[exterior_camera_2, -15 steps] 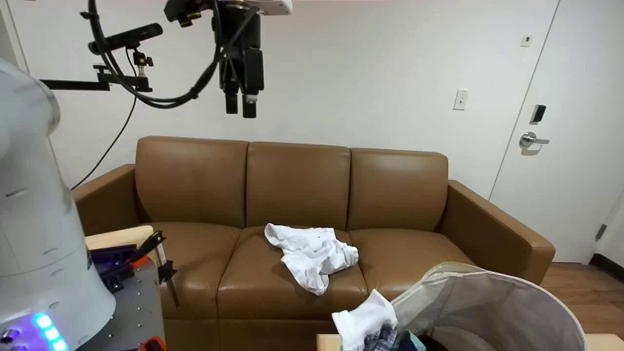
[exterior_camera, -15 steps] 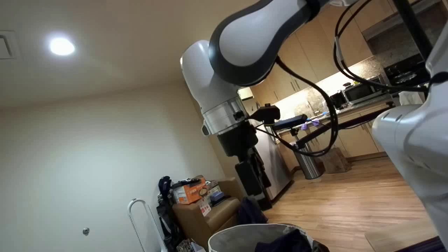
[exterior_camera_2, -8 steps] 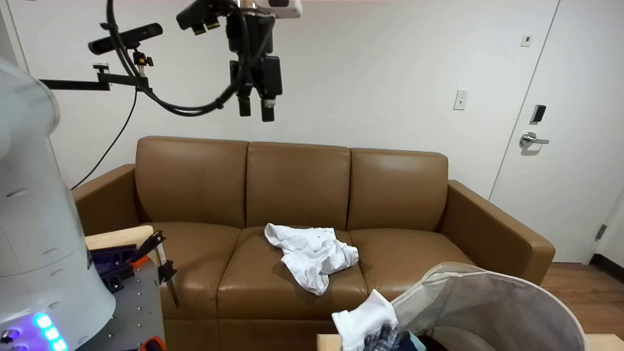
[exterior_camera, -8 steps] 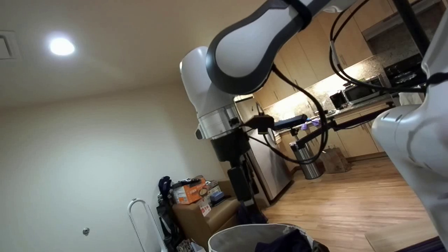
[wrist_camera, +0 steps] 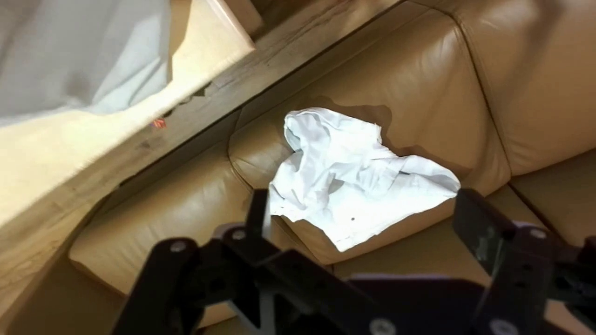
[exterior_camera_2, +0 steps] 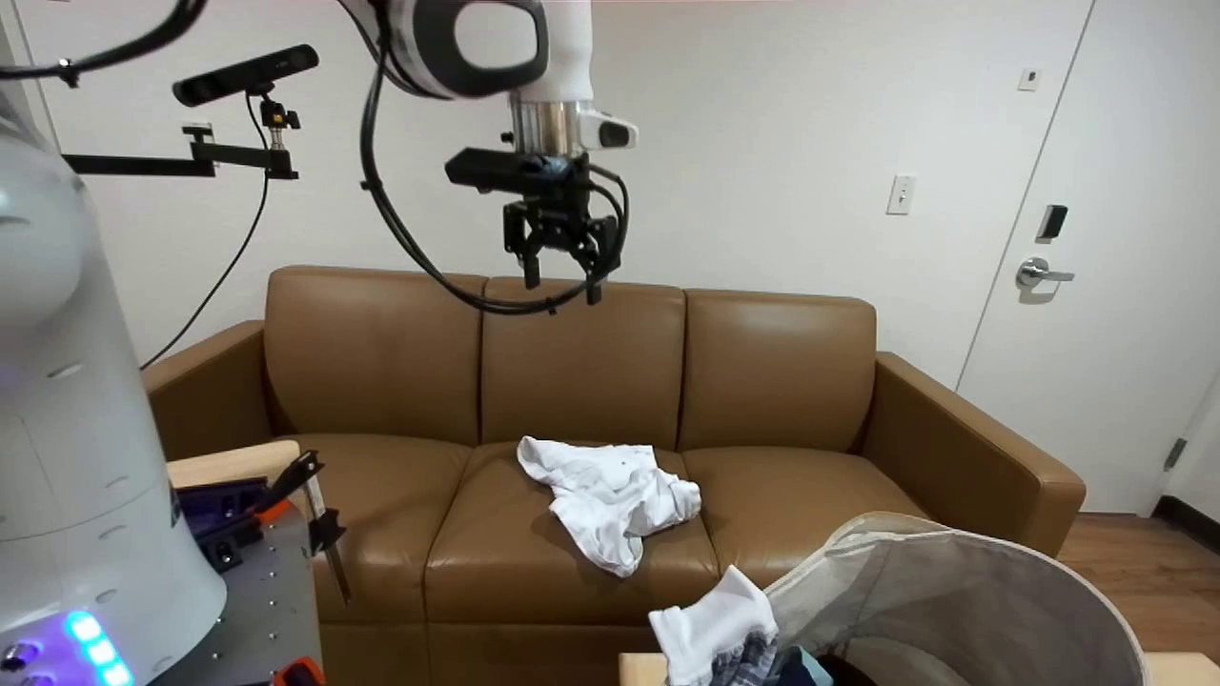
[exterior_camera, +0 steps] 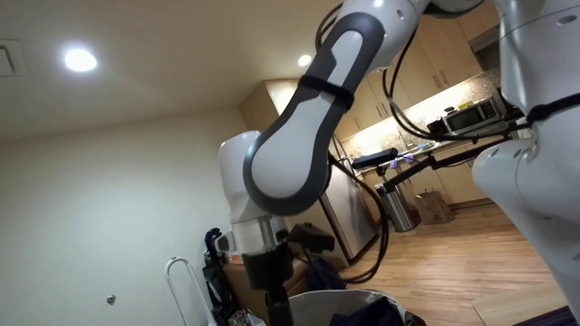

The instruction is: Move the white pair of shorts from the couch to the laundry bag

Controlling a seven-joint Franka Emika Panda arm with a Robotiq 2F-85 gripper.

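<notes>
The white shorts [exterior_camera_2: 610,500] lie crumpled on the middle seat of the brown couch in an exterior view. In the wrist view the shorts [wrist_camera: 354,181] lie crumpled below and between my fingers. My gripper [exterior_camera_2: 562,289] points down, high above the shorts, in front of the couch back. In the wrist view the gripper [wrist_camera: 363,197] is wide open with nothing in it. The laundry bag [exterior_camera_2: 953,581] is pale grey with a wide round mouth, at the lower right. It also shows in an exterior view [exterior_camera: 324,303], partly behind the gripper.
The brown couch [exterior_camera_2: 581,362] has a high back and arms. Other clothes, a white piece [exterior_camera_2: 715,619] among them, lie in the bag and over its rim. A camera on a boom [exterior_camera_2: 246,74] stands at the left. A pale wooden tabletop [wrist_camera: 205,51] shows in the wrist view.
The arm has come down and my gripper has moved lower and slightly toward the couch's middle, turning about its vertical axis. The shorts and the bag have not moved.
</notes>
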